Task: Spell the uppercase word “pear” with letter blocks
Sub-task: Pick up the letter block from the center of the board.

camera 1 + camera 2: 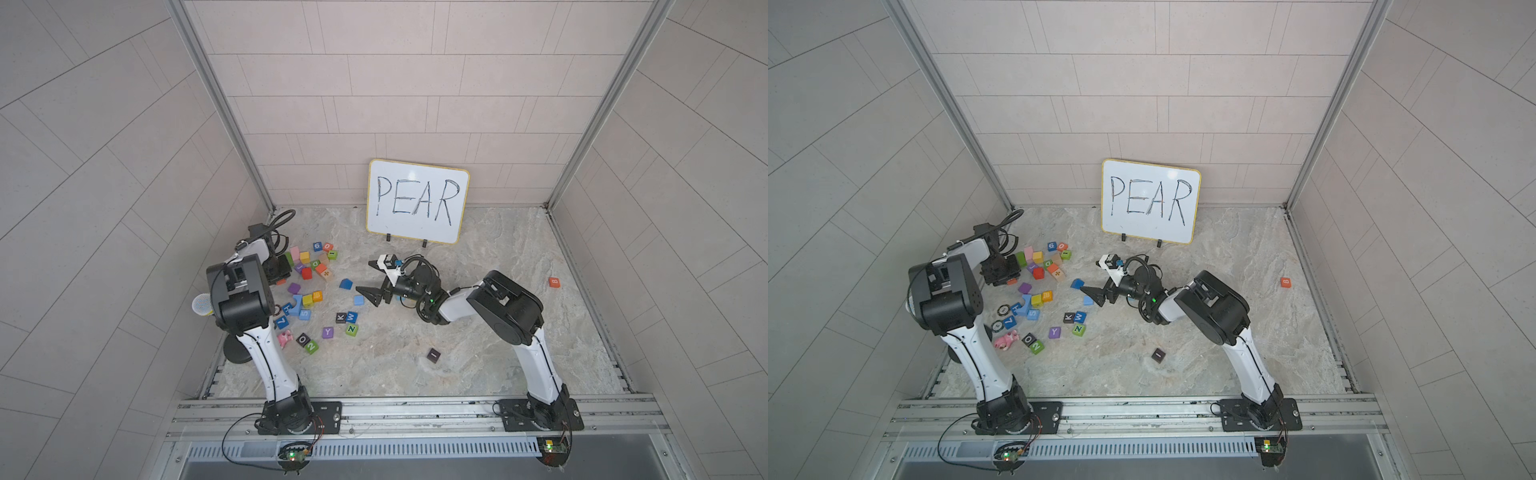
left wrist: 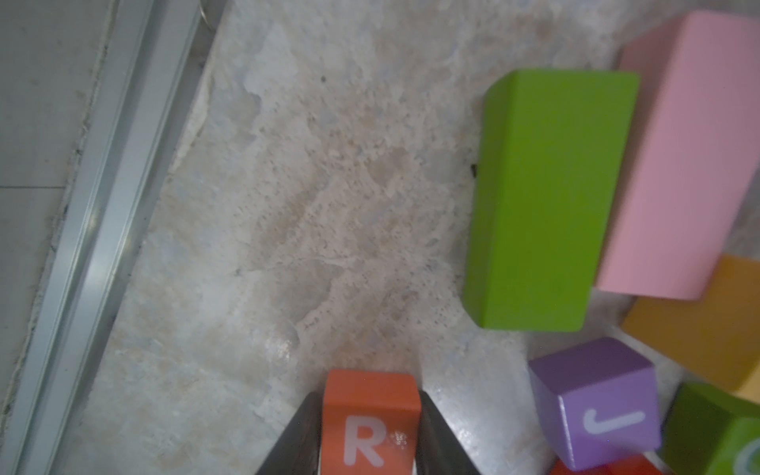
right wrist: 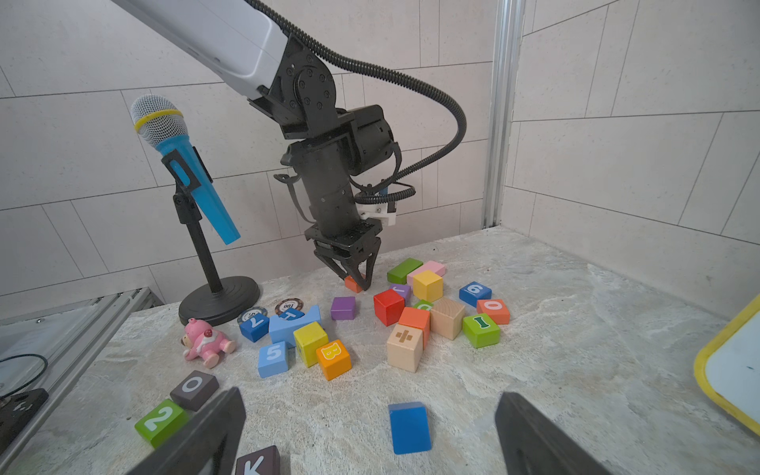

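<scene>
My left gripper [image 2: 369,395] is shut on the orange letter block marked with a white R [image 2: 370,415], one dark finger on each side. From the right wrist view, that left gripper [image 3: 354,283] points down with the R block [image 3: 350,283] low at the table, beside the pile of blocks. My right gripper [image 3: 370,397] is open and empty, and a blue block [image 3: 409,427] with no letter showing lies on the table between its fingers. In both top views the right gripper [image 1: 368,280] [image 1: 1096,277] hovers by that blue block [image 1: 345,284] [image 1: 1077,284] and a light blue block [image 1: 359,300].
A long green block [image 2: 547,197], a pink block [image 2: 678,164] and a purple J cube [image 2: 596,403] lie close to the left gripper; a metal rail [image 2: 103,205] edges the table. A microphone stand [image 3: 218,296], pink toy [image 3: 205,341], PEAR whiteboard [image 1: 417,201] and orange B cube [image 1: 554,282] stand around.
</scene>
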Robot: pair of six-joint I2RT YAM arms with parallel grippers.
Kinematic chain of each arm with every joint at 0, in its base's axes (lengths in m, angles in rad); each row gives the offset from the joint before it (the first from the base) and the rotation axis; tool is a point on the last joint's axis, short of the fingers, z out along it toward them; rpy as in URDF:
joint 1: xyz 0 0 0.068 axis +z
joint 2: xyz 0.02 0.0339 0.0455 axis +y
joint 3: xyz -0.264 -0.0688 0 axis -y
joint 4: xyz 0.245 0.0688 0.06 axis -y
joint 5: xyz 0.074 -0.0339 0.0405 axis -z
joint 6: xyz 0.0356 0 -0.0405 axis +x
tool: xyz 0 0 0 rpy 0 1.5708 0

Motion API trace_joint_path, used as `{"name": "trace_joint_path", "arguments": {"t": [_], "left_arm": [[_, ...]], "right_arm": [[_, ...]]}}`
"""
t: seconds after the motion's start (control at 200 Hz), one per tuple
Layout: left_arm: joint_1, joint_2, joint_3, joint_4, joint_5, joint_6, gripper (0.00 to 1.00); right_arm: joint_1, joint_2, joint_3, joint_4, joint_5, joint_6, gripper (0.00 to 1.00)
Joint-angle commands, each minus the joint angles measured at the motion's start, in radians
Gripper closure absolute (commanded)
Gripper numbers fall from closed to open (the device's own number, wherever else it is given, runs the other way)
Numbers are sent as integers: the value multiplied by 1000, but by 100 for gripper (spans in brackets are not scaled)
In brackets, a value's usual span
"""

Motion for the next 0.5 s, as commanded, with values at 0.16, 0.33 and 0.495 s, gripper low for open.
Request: {"name": "trace_joint_path", "arguments": {"t": [0.16,0.33,0.495], "left_arm": [[-24,9,24,-31,-25,1,66],[-35,-15,23,-43,-29,-17,70],[-49,-62,20,-76,-30,-60,72]], "right_arm": [[3,20,-6,20,1,-3,0],[3,1,-12,5,1,-19,0],[5,-41,-18,-61,19,-55,0]]}}
